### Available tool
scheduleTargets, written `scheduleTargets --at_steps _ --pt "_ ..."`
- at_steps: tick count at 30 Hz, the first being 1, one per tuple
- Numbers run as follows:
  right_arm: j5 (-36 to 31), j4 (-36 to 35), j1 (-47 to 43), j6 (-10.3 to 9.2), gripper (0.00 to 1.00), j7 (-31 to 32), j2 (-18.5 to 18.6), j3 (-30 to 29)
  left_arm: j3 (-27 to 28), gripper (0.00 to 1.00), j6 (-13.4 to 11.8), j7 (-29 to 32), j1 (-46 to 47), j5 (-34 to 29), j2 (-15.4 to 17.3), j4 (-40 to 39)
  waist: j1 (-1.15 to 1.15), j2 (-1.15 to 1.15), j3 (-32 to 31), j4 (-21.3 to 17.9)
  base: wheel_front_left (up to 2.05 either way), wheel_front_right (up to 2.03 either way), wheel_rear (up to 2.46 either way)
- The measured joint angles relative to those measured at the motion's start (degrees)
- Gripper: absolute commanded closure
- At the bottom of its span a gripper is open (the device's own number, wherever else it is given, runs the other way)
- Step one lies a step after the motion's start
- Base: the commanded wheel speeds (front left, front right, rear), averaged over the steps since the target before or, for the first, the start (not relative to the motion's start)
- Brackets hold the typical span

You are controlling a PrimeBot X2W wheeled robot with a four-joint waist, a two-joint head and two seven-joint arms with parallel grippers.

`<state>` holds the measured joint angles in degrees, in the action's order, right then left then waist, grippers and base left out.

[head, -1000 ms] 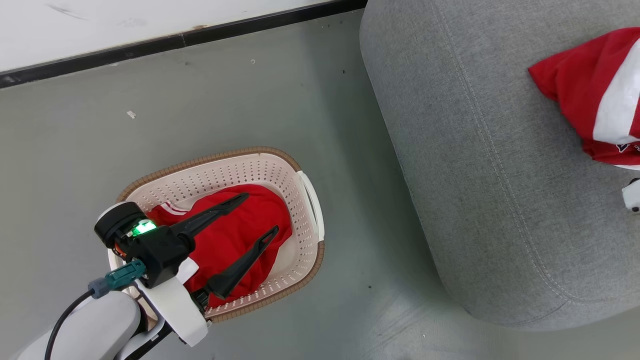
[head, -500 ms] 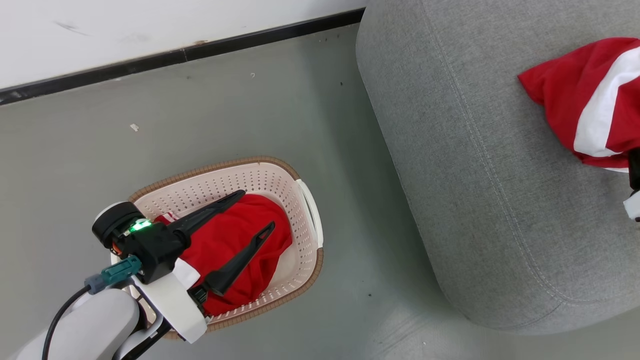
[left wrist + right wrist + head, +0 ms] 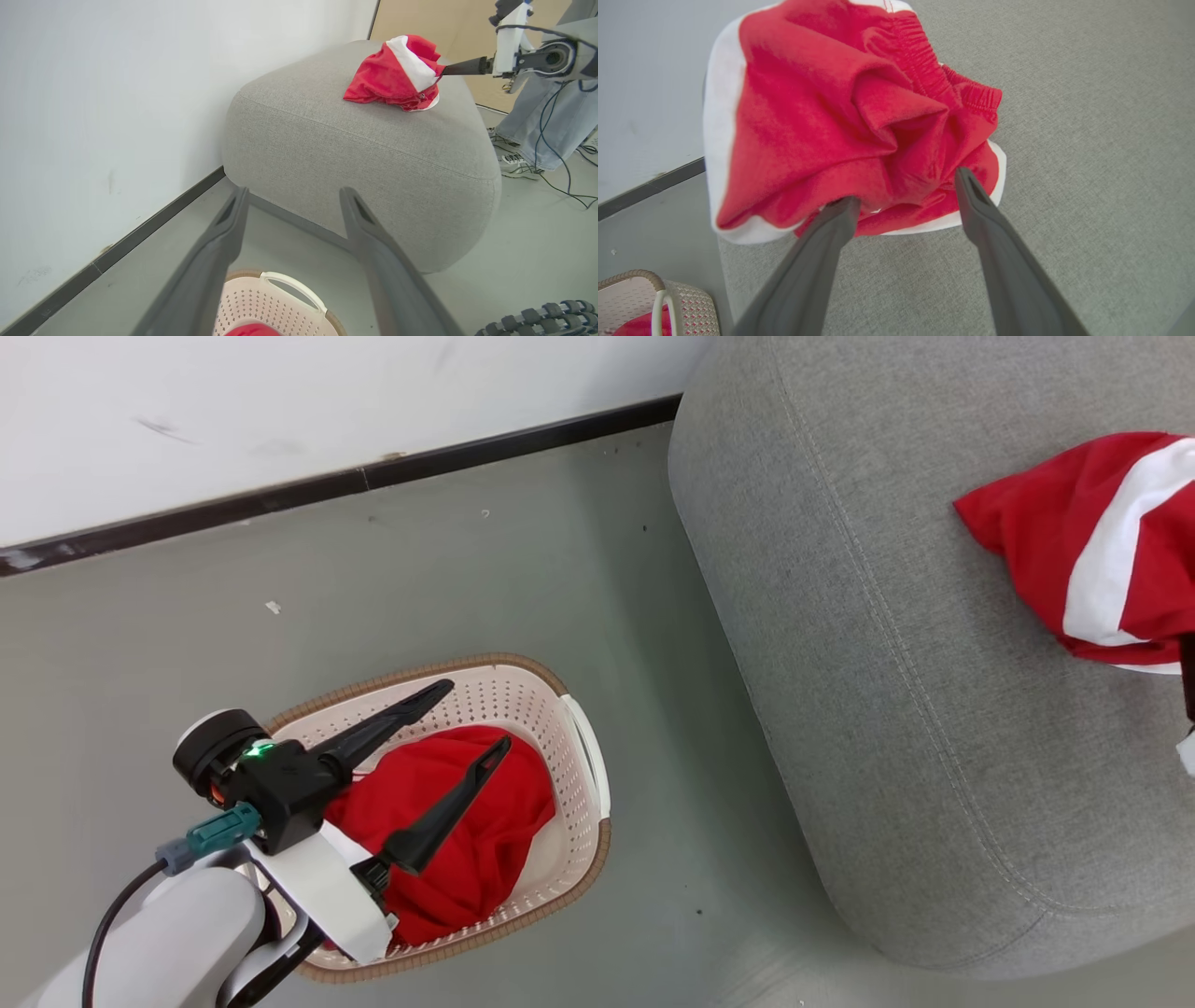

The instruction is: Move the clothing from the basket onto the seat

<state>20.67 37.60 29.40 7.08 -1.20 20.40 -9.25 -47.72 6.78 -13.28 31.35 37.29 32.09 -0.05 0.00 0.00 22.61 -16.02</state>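
The crumpled bright red fabric garment with a white panel (image 3: 822, 116) lies on top of the big grey-green upholstered seat (image 3: 1087, 140), at the right edge of the head view (image 3: 1074, 551). The right claw (image 3: 908, 186) points at it with both dark fingers spread apart. Their tips meet the garment's near edge, and no cloth is pinched between them.

A second bright red fabric garment (image 3: 523, 803) lies bunched inside the oval cream perforated plastic basket (image 3: 551, 709) with a brown rim. The basket stands on the grey floor (image 3: 420, 569) near the seat. The left claw (image 3: 476, 714) hangs over this garment, fingers wide apart and holding nothing.

The right wrist view shows the gathered elastic waistband on the seat's garment, which the head view crops. The left wrist view shows the right claw reaching the garment (image 3: 392, 70) from the side. Beyond the seat (image 3: 350, 154) it also shows a person's legs in pale jeans (image 3: 537, 126) and dark cables (image 3: 560, 154).
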Motion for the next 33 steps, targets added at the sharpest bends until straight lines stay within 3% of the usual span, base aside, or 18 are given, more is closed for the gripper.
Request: scheduleTargets --at_steps 14,33 --pt "-0.12 -6.3 -1.3 0.0 0.0 0.29 0.07 3.83 1.35 0.0 -0.08 -0.78 -1.54 1.0 -1.25 2.94 0.0 0.0 -3.76 0.75 0.0 0.0 0.0" --pt "1.54 -12.98 -5.78 0.0 0.0 8.35 1.32 6.99 4.61 0.0 -1.05 -0.94 -4.46 2.47 -3.61 6.04 0.0 0.0 -10.34 2.77 0.0 0.0 0.0"
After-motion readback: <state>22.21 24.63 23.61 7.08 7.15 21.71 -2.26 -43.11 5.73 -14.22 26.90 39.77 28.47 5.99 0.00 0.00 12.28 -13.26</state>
